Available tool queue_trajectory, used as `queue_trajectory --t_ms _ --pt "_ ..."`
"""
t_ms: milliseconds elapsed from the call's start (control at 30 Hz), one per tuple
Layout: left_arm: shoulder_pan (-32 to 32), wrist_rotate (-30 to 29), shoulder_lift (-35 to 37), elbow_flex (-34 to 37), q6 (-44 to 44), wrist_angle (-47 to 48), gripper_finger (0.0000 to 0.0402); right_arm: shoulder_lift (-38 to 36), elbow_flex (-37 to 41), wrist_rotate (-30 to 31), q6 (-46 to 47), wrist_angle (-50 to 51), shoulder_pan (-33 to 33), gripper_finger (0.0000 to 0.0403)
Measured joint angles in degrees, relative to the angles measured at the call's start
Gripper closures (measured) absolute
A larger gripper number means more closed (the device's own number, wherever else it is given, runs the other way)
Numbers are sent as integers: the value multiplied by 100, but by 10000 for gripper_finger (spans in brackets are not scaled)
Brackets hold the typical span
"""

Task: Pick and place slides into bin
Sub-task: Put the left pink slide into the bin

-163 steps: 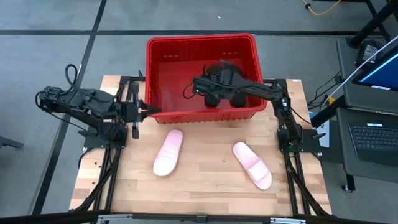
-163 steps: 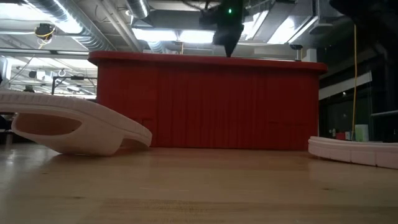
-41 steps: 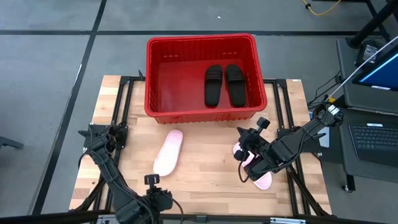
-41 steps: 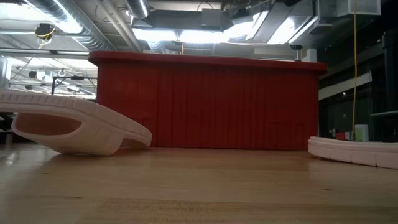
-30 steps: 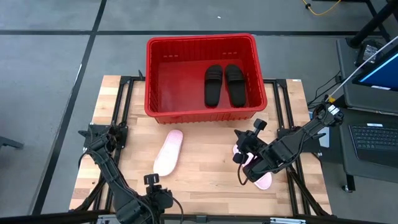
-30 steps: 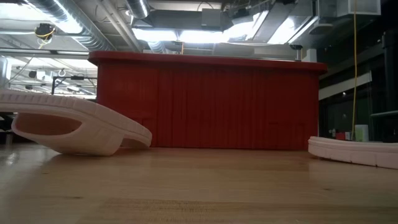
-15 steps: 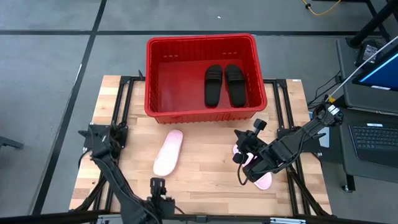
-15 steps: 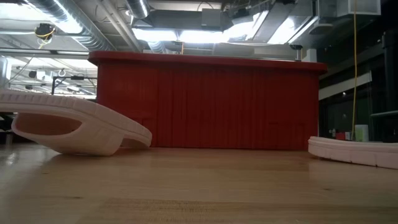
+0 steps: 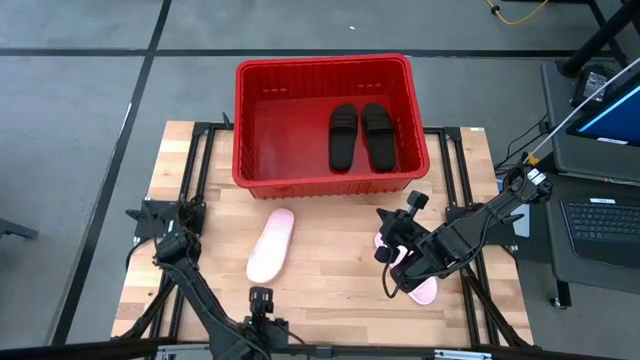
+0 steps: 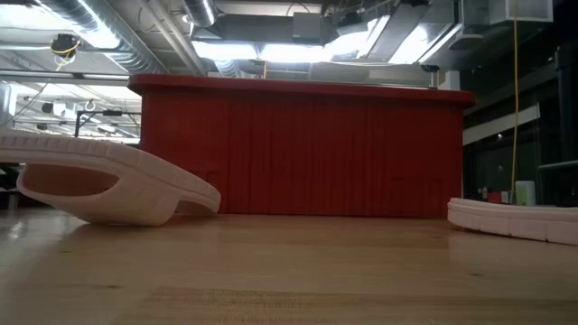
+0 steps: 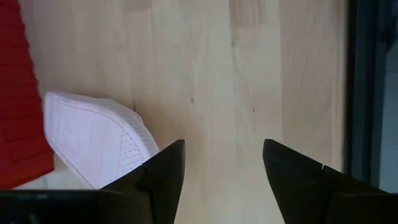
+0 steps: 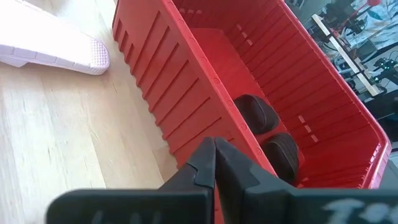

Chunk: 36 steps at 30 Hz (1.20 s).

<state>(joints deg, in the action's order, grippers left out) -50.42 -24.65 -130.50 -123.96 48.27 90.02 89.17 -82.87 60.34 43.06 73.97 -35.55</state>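
The red bin (image 9: 322, 120) stands at the table's far edge with two black slides (image 9: 343, 137) (image 9: 378, 135) lying side by side inside it. One pink slide (image 9: 270, 245) lies sole up on the wood, resting on its strap (image 10: 99, 185). A second pink slide (image 9: 425, 288) lies to the right, partly hidden under my right arm. My right gripper (image 12: 214, 146) is shut above it, pointing at the bin's near wall (image 12: 186, 87). My left gripper (image 11: 222, 149) stands open near the table's front edge (image 9: 262, 300), near the first pink slide (image 11: 93, 146).
Bare wood lies between the two pink slides and in front of the bin (image 10: 298, 149). A laptop (image 9: 600, 225) sits on a stand off the table's right side. The arms' black frames run along both side edges of the table.
My left arm has swung, carrying its gripper down from beside the bin toward the table's front edge. The right arm has swung back from over the bin; the slides and the bin have kept still.
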Motion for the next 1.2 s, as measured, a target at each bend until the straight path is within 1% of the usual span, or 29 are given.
queue_trajectory --t_ms 133,267,367,433,500,600,700,767,867,967,1100,1200 --pt "61 -90 11 0 -299 -1 192 0 0 0 -10 0 0 397" --pt "195 168 13 0 -1008 0 192 0 0 0 -9 0 0 390" --pt "245 156 13 0 -1598 0 192 0 0 0 -5 -2 0 383" --pt "254 5 13 0 -1948 0 192 0 0 2 16 -3 0 383" --pt "248 -379 13 0 -2035 -1 192 0 0 0 16 -4 0 385" --pt "254 -1019 13 -2 -1986 0 192 0 0 0 10 -4 0 392" --pt "261 -1295 13 -2 -1797 0 192 0 0 2 1 -2 0 397" --pt "254 -1290 13 6 -1676 -1 192 0 0 2 1 -2 0 397" --pt "210 -1275 13 215 -1395 -3 192 2 0 2 -1 -2 0 390" --pt "145 -1066 13 581 -1172 0 192 2 0 4 -5 -2 0 381" --pt "8 -754 4 996 -427 -1 192 2 0 4 -4 -2 0 378" --pt "-87 -753 4 1164 -269 0 192 2 0 5 2 -2 0 378"
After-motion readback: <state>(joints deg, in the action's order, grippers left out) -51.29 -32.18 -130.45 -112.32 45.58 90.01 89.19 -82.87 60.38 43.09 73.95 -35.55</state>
